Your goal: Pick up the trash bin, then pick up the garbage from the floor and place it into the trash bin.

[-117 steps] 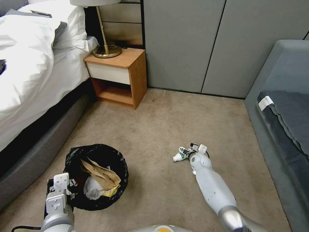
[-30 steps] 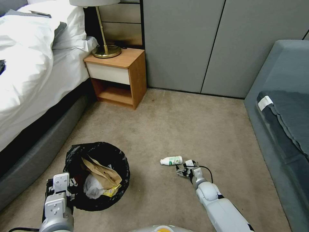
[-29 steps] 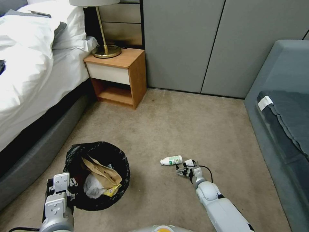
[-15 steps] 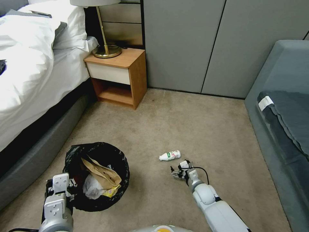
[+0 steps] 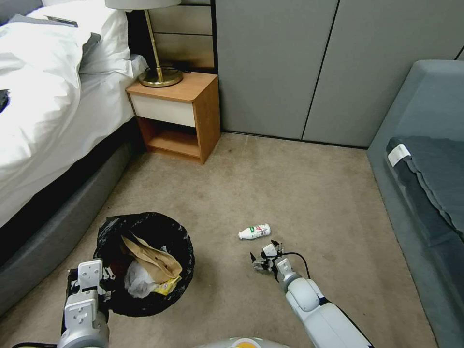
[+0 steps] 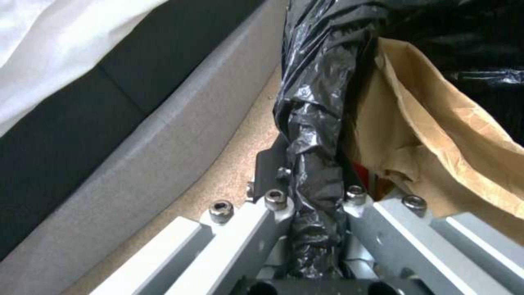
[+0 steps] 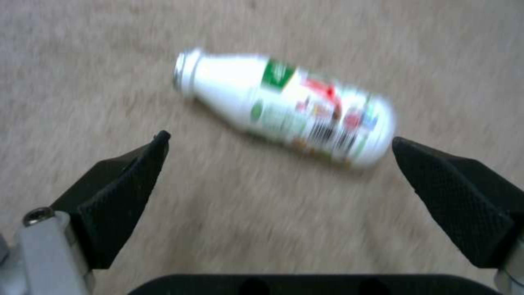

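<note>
From the head we see the trash bin point(image 5: 145, 263), black-bagged, on the carpet, its white wall hidden; the bottle point(image 5: 254, 232) lies just beyond the right gripper point(image 5: 258, 258)

At the left wrist, the left gripper point(image 6: 317, 205) pinches the crinkled bag rim

At the right wrist, jaws gape wide before the blurred bottle point(image 7: 289, 110)

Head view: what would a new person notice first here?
Probably the small white bottle lying on its side on the carpet, with the open right gripper just short of it. Next, the trash bin beside the bed, holding a brown paper bag, its black-bagged rim clamped by the left gripper.
</note>
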